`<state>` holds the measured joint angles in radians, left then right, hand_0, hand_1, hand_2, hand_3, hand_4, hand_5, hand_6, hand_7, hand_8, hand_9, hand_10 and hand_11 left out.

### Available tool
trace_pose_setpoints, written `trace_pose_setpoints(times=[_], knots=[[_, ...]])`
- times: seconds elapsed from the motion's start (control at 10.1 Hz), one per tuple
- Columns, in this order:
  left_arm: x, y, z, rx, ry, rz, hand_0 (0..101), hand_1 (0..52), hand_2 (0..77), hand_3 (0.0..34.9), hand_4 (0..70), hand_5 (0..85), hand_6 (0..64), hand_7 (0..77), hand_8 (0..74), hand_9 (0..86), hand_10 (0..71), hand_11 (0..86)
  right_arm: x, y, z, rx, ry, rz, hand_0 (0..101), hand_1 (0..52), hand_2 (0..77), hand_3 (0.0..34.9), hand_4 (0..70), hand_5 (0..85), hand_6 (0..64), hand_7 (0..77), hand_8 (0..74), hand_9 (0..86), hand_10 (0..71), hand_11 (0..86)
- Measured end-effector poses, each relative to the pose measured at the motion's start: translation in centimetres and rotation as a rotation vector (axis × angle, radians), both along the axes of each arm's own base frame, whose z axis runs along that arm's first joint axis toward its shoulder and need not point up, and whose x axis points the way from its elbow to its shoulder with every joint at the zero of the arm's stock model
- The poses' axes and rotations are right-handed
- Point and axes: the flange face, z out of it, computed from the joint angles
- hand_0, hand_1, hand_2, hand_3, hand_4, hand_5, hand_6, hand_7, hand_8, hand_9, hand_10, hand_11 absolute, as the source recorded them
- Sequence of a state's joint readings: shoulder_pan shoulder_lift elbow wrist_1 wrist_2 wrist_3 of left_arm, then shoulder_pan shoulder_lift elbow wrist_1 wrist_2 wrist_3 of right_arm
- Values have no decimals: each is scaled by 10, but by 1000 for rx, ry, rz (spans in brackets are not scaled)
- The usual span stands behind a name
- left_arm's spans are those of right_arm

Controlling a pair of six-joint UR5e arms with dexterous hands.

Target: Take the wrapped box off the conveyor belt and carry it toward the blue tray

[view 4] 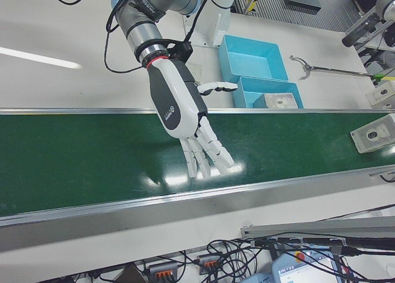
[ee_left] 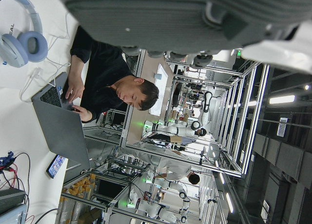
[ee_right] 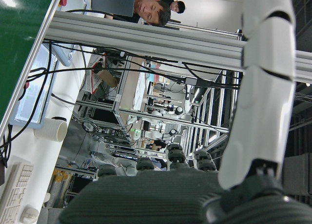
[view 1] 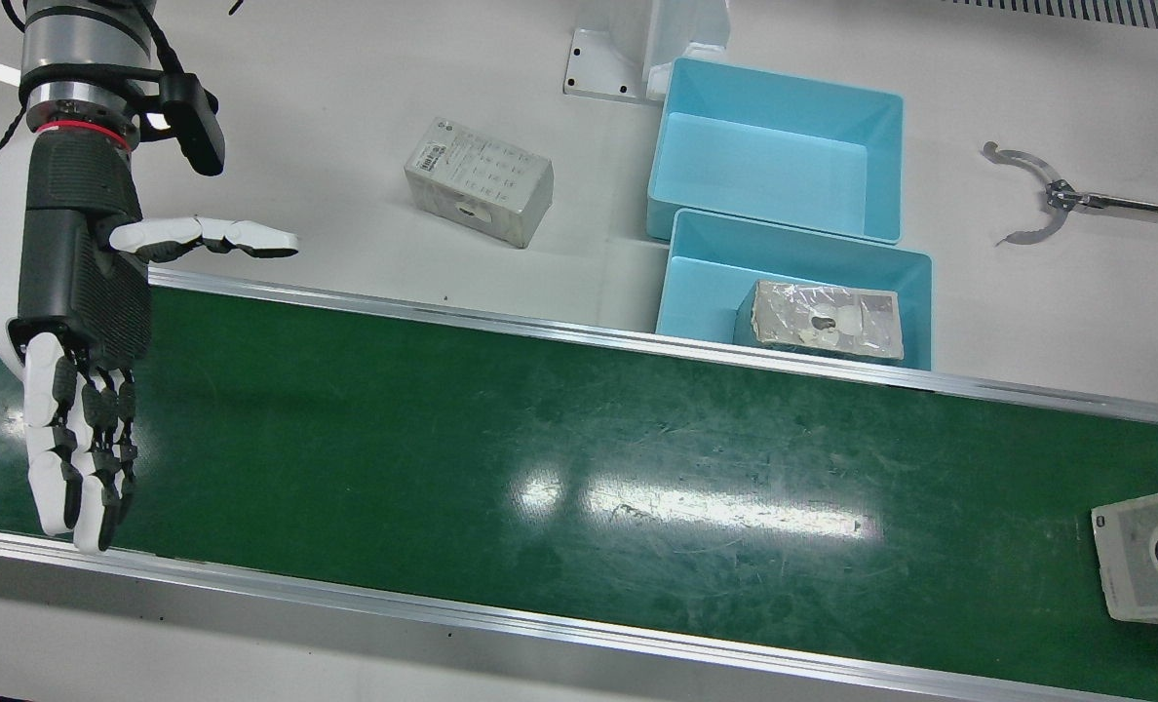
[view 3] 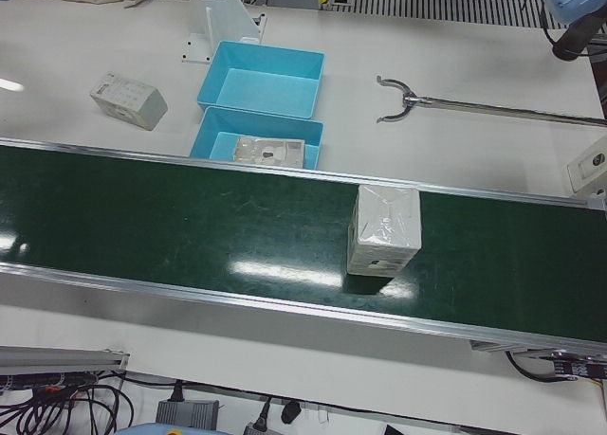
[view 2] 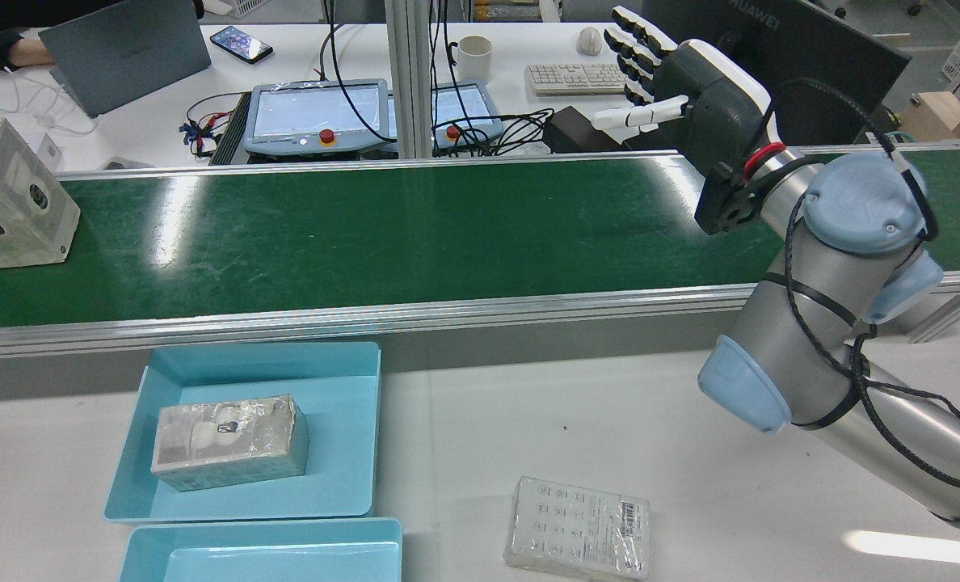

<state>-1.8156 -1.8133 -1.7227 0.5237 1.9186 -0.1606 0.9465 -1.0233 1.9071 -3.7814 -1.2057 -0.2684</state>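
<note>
While film-wrapped, the boxy wrapped box (view 3: 383,231) sits on scuffed green conveyor belt (view 3: 190,226).

My white-shelled right hand (view 4: 185,110) with black ribbed palm padding is showing a red wrist ring; black cables are wrapping my silver, blue-capped arm (view 2: 835,267).

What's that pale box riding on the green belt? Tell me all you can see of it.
The wrapped box is a whitish carton under glossy clear film, with a printed label low on one side. In the rear view a face shows round dark marks. It stands upright on the conveyor belt, on the half before the robot's left arm, touching only the belt. The right hand hovers open far along the belt, nowhere near it.
</note>
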Motion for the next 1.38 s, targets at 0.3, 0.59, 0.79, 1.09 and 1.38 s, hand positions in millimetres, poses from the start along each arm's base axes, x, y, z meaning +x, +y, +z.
trace_pose_setpoints(times=[0.3, 0.59, 0.79, 1.09, 1.38], knots=[[0, 0, 0, 0, 0, 0, 0, 0, 5, 0, 0, 11, 0, 0, 0, 0, 5, 0, -3, 1, 0, 0, -2, -5, 450, 104, 93, 168, 0, 82, 0, 5, 5, 16, 0, 5], [0, 0, 0, 0, 0, 0, 0, 0, 11, 0, 0, 11, 0, 0, 0, 0, 0, 0, -4, 2, 0, 0, -3, -8, 441, 98, 104, 156, 0, 82, 0, 5, 11, 16, 0, 11], [0, 0, 0, 0, 0, 0, 0, 0, 11, 0, 0, 11, 0, 0, 0, 0, 0, 0, -4, 3, -1, 2, -5, -9, 441, 115, 114, 156, 0, 82, 0, 5, 5, 16, 0, 5], [0, 0, 0, 0, 0, 0, 0, 0, 5, 0, 0, 11, 0, 0, 0, 0, 5, 0, -6, 3, -1, 2, -5, -13, 441, 115, 114, 156, 0, 87, 0, 5, 5, 16, 0, 5], [0, 0, 0, 0, 0, 0, 0, 0, 5, 0, 0, 11, 0, 0, 0, 0, 0, 0, -7, 4, -1, 1, -6, -14, 441, 115, 114, 156, 0, 87, 0, 5, 5, 16, 0, 5]])
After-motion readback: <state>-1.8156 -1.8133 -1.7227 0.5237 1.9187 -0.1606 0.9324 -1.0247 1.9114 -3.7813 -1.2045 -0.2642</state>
